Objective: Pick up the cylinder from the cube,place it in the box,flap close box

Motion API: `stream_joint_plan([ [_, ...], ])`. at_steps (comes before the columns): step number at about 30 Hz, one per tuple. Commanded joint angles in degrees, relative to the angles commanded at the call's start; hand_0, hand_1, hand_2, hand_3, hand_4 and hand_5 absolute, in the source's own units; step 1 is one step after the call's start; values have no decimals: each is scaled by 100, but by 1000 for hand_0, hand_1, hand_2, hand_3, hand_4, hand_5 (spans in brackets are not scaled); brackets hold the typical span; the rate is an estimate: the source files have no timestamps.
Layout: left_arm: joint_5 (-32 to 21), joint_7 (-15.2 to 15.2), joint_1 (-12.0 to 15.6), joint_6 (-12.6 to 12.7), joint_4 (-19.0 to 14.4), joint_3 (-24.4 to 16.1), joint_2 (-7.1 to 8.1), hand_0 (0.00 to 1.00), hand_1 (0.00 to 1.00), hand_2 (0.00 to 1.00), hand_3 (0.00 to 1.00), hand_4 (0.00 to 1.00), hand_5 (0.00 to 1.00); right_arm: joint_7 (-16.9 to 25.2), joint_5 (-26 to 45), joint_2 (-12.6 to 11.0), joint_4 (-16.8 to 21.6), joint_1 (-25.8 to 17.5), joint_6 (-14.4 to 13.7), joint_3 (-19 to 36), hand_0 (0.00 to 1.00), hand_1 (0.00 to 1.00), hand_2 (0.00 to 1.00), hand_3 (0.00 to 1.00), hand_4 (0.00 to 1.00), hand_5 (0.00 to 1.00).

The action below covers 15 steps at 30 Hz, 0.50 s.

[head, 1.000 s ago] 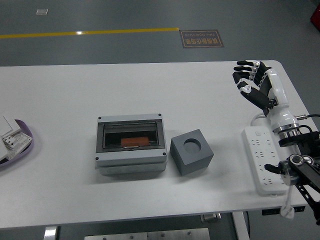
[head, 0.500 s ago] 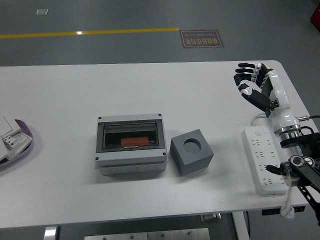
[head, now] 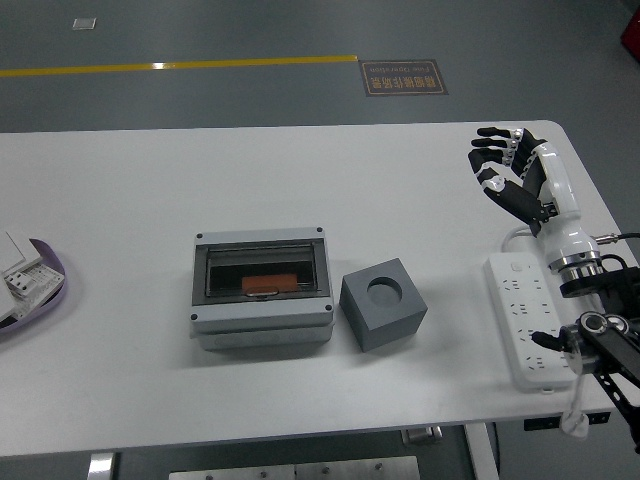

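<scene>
Right hand (head: 505, 165) sits upper right of frame, well apart from the work, fingers spread and slightly curled, holding nothing. Looks like a parked pose, clear of the box so the view stays open. Left hand not in frame.

Cube (head: 384, 303), grey, centre-right, just beside the box (head: 262, 285); its round socket faces up and looks empty. Cylinder (head: 270, 284), orange, lies inside the box at frame centre-left, seen through the dark clear flap. Long axis runs roughly left–right across the frame, lying flat, not upright. Flap appears down over it, so prob. the task is at or near its end; can't confirm it's latched.

Power strip (head: 525, 315) lower right under the arm; tray (head: 40, 290) at left edge.
</scene>
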Motion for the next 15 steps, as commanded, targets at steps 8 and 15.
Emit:
stream_joint_plan([
  [8, -12, 27, 4, 8, 10, 31, 20, 525, 588, 597, 655, 773, 163, 9, 31, 6, 3, 14, -3, -33, 666, 598, 620, 640, 696, 237],
  [15, -6, 27, -13, 7, 5, 32, 50, 525, 588, 596, 654, 772, 164, 11, 43, 23, -9, 39, -10, -78, 666, 598, 620, 639, 693, 234],
])
